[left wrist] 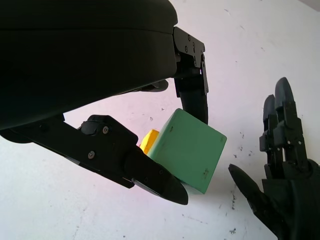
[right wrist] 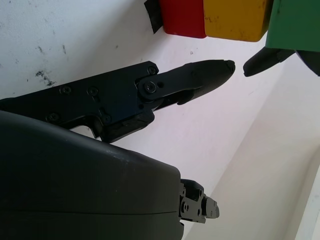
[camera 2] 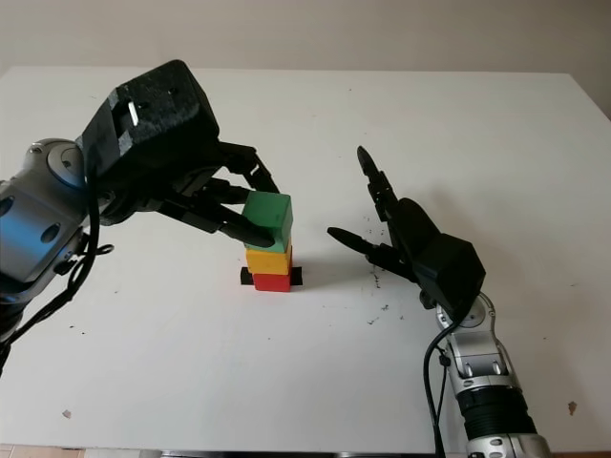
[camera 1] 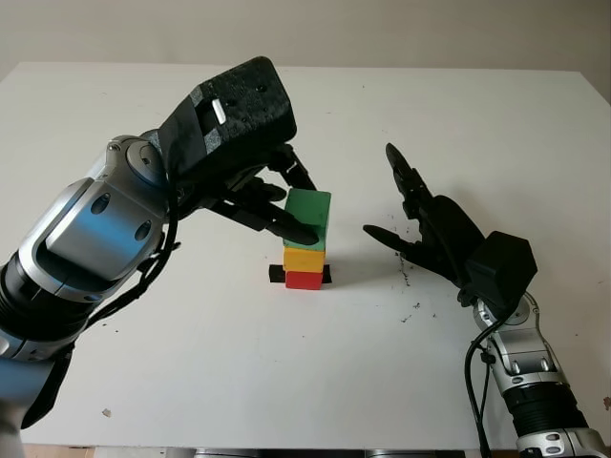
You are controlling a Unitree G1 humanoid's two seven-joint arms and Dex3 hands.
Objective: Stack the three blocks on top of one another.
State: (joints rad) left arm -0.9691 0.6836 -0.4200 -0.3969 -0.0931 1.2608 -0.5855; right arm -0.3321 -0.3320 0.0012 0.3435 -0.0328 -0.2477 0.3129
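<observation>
Now left hand [camera 1: 272, 205] grips green block [camera 1: 308, 218].

White table [camera 1: 286, 372]: matte top, spans nearly whole field; far edge meets pale wall [camera 1: 305, 29]. Black tape strip [camera 1: 277, 274]: flat on table, below fingertips of left-side fingers, ends showing either side of stack base. Dark speck cluster [camera 1: 405, 277]: on table just below right-side fingertips; further specks [camera 1: 412, 310] nearer viewer. Single small speck [camera 1: 106, 413]: near front edge, well apart from all fingers.
</observation>
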